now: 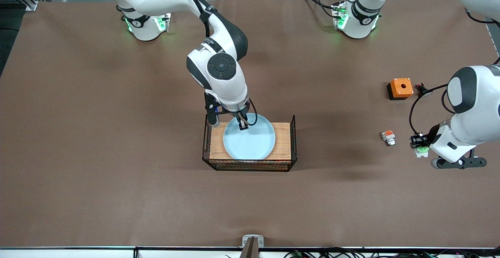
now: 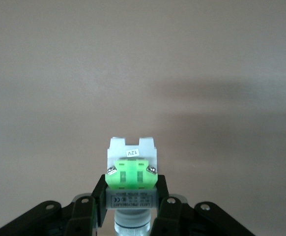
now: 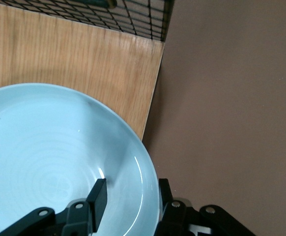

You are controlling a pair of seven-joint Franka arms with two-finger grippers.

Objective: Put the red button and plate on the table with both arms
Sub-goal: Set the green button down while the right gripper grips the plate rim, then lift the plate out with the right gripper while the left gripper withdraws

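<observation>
Straddling the plate's [image 1: 249, 141] rim on the wooden-topped basket [image 1: 250, 163]: right fingers [image 3: 98, 196], half-open, readying a lift. Pinching the red button [image 1: 422, 151] firmly just over the bench [image 1: 117, 133]: left gripper [image 1: 418, 144], for setting down. Lying nearby: one white-orange switch [image 1: 388, 137], one orange box [image 1: 400, 88].
</observation>
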